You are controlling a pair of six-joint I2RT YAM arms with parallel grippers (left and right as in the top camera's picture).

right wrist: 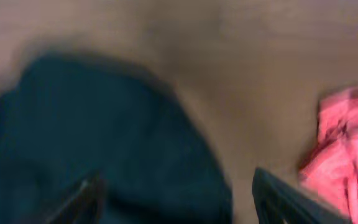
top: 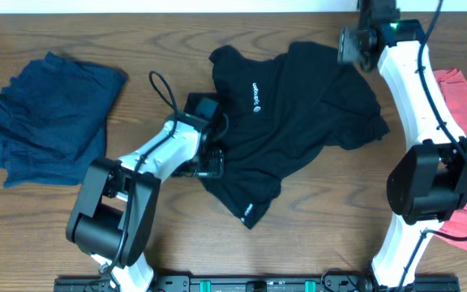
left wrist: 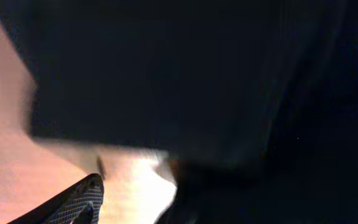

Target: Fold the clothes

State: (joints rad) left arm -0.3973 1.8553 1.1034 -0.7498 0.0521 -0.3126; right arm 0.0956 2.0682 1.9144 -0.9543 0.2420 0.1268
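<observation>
black tee sits crumpled mid-worktop. left hand at its left edge, grip state I cannot tell. right hand spread, empty, over far-right corner. I'd pinch both edges, pull flat first.

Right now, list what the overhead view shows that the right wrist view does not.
Only overhead: the blue clothes pile at left, and the left arm at the edge of the black shirt. Only right wrist: its own jaws up close, spread apart. Both: the black shirt, the pink garment beside it, the wooden table.
</observation>
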